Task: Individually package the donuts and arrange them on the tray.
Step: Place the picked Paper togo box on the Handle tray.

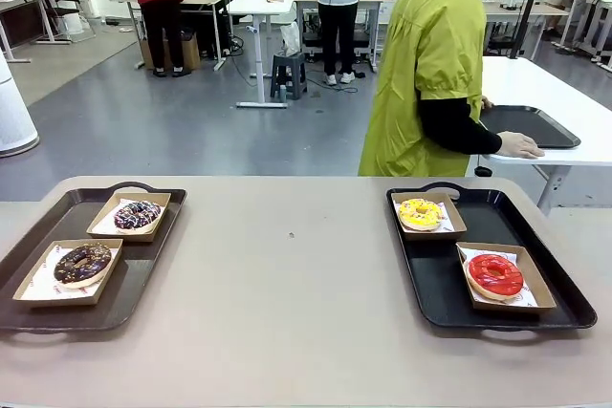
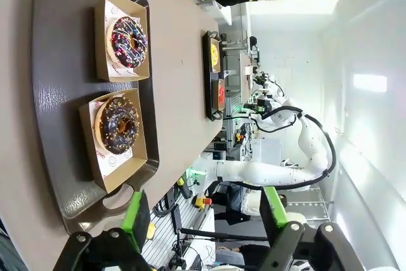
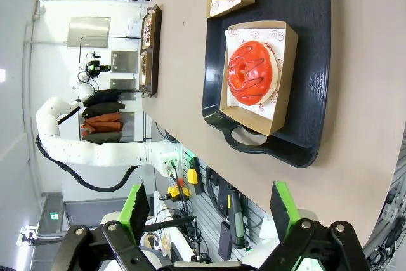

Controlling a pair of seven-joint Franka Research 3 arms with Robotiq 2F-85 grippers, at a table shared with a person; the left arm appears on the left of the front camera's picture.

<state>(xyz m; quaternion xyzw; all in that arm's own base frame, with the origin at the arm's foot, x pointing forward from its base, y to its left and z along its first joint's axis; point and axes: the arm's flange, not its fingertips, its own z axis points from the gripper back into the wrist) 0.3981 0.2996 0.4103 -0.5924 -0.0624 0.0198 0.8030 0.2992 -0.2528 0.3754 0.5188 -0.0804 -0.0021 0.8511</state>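
Two dark trays lie on the beige table. The left tray point(image 1: 143, 274) carries a purple sprinkled donut point(image 1: 138, 215) and a chocolate crumb donut point(image 1: 83, 263), each in an open cardboard box. The right tray point(image 1: 430, 284) holds a yellow donut point(image 1: 420, 212) and a glossy red donut point(image 1: 495, 274), also boxed. My left gripper point(image 2: 206, 217) hangs open off the near end of the left tray point(image 2: 57, 93), with the chocolate donut point(image 2: 118, 125) nearest. My right gripper point(image 3: 212, 211) is open off the near end of the right tray point(image 3: 311, 61), closest to the red donut point(image 3: 252, 72).
A person in a yellow-green top point(image 1: 430, 74) stands beyond the far edge, turned to a white side table, a hand point(image 1: 521, 145) beside another dark tray point(image 1: 531, 126). The table's middle point(image 1: 287, 265) lies between the two trays.
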